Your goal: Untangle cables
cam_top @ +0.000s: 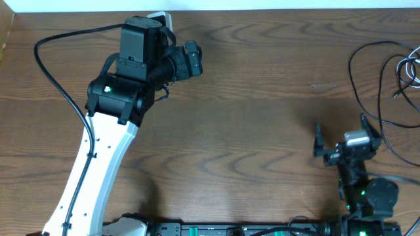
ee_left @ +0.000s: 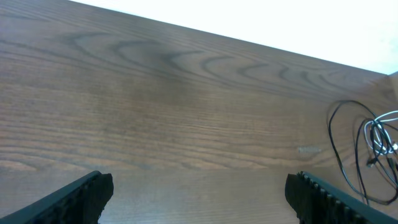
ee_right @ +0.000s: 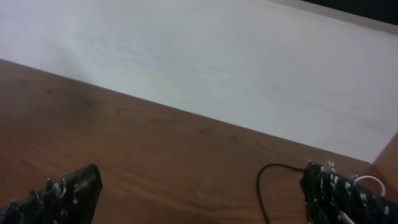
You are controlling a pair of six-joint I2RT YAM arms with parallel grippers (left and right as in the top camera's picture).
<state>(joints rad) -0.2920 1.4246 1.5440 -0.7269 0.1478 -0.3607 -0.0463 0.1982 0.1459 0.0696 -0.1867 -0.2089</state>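
Note:
The cables lie in a loose tangle at the table's far right. The black cable [cam_top: 352,78] makes a big loop, and the white cable [cam_top: 412,65] is bunched inside it at the frame's edge. The left wrist view has both at its right side, black cable [ee_left: 330,134] and white cable [ee_left: 380,134]. My left gripper [cam_top: 195,60] hovers open at the upper left, far from them, with bare wood between its fingers [ee_left: 87,193]. Just below the tangle, my right gripper [cam_top: 341,134] stands open. A bend of the black cable [ee_right: 259,180] lies beside its right finger [ee_right: 329,186].
The left arm's thick black cord [cam_top: 59,78] arcs over the table's left part. A small white part of the left gripper shows near the back edge. The table's [cam_top: 262,98] back edge meets a white surface; both arm bases sit along the front edge.

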